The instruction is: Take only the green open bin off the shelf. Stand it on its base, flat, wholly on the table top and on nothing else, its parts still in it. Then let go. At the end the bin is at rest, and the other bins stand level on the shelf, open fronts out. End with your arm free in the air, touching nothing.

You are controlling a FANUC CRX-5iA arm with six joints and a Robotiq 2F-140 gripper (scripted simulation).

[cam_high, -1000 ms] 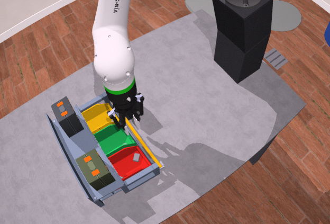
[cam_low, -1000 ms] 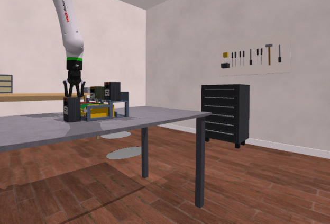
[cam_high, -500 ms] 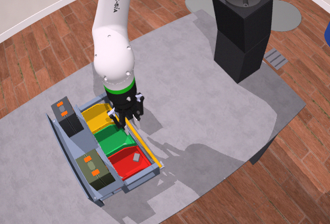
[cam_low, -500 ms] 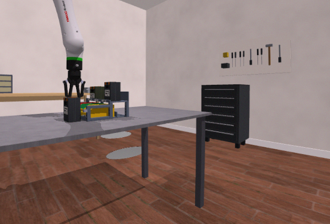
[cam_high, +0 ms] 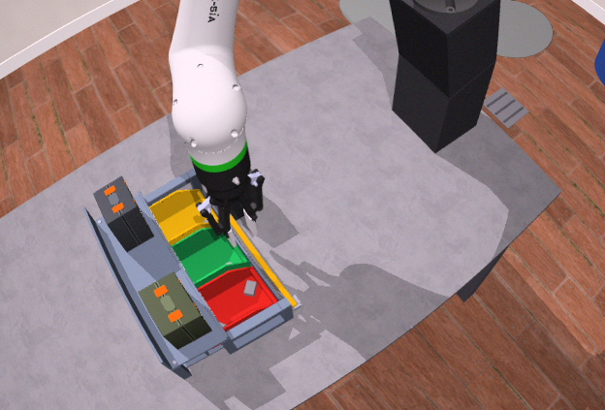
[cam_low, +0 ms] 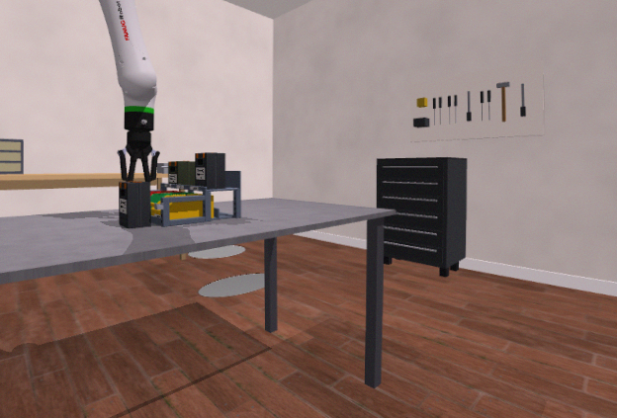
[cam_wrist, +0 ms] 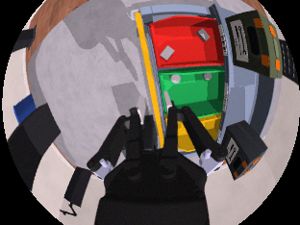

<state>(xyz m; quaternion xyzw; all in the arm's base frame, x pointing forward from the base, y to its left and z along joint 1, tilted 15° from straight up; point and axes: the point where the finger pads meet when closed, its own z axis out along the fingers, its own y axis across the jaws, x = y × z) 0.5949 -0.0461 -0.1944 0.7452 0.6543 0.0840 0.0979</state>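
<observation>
Wrist view shows the green bin (cam_high: 204, 261) (cam_low: 163, 197) (cam_wrist: 194, 94) in the middle of the shelf (cam_high: 257, 331) (cam_low: 165, 212) (cam_wrist: 183, 10), with two small round parts (cam_wrist: 176, 78) in it. The red bin (cam_high: 227, 302) (cam_wrist: 185, 39) and yellow bin (cam_high: 176, 217) (cam_low: 186, 209) sit at the shelf's two ends. Above the shelf's yellow front bar (cam_high: 262, 263) (cam_wrist: 148, 73), the tool (cam_high: 240, 231) (cam_low: 139, 180) (cam_wrist: 154, 99) has its fingers a bit apart, holding nothing. One fingertip seems to be over the shelf's green bin.

In the top view, the black two-finger gripper (cam_high: 237, 225) (cam_low: 137, 180) (cam_wrist: 154, 99) covers part of the yellow open plastic-looking bin (cam_high: 176, 218) (cam_low: 186, 209). In the exterior view, the green open bin (cam_high: 209, 256) (cam_low: 163, 197) (cam_wrist: 194, 92) is mostly hidden; its round grey parts (cam_wrist: 176, 78) cannot be seen there. The picture's upper edge cuts the white robot arm (cam_high: 209, 91) (cam_low: 121, 27).
</observation>
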